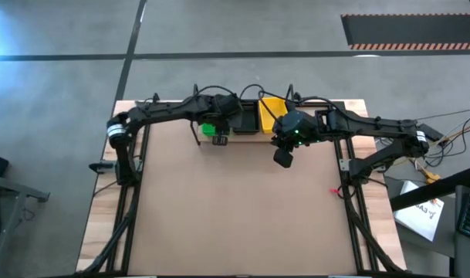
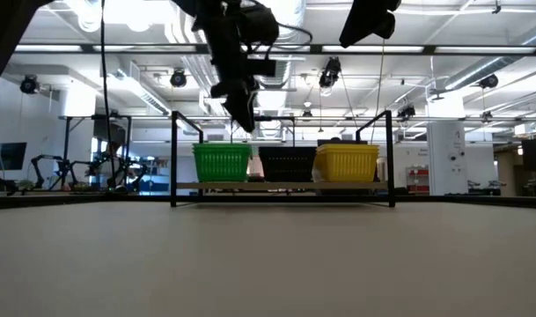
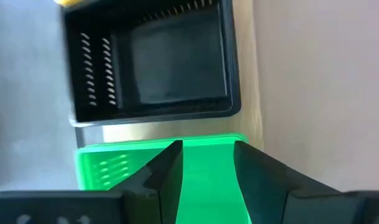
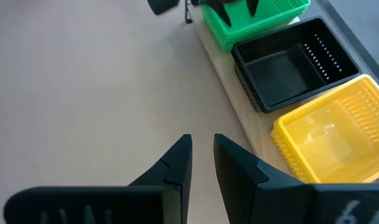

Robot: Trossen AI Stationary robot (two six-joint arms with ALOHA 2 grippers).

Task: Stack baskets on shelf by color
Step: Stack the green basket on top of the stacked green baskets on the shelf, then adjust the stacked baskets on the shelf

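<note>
Plastic baskets on a wood-and-wire shelf

The green basket (image 4: 254, 22), black basket (image 4: 295, 62) and yellow basket (image 4: 335, 134) look like moulded plastic with slotted mesh walls; the black one's smooth floor shows a dull sheen. The shelf (image 4: 229, 81) is pale, matt wood with thin black metal wire frames. The tabletop (image 1: 235, 208) is smooth, matt and light brown. The right gripper (image 4: 201, 152) has dark, matt fingers.

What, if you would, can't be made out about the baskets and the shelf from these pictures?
- How many baskets each stack holds: the low view shows the green basket, black basket and yellow basket side-on, layers indistinct.
- High view: the arms cover most of the shelf.
- Left wrist view: the left gripper covers part of the green basket; the yellow one is cut off at the edge.
- Right wrist view: the right gripper hovers over bare table.
</note>
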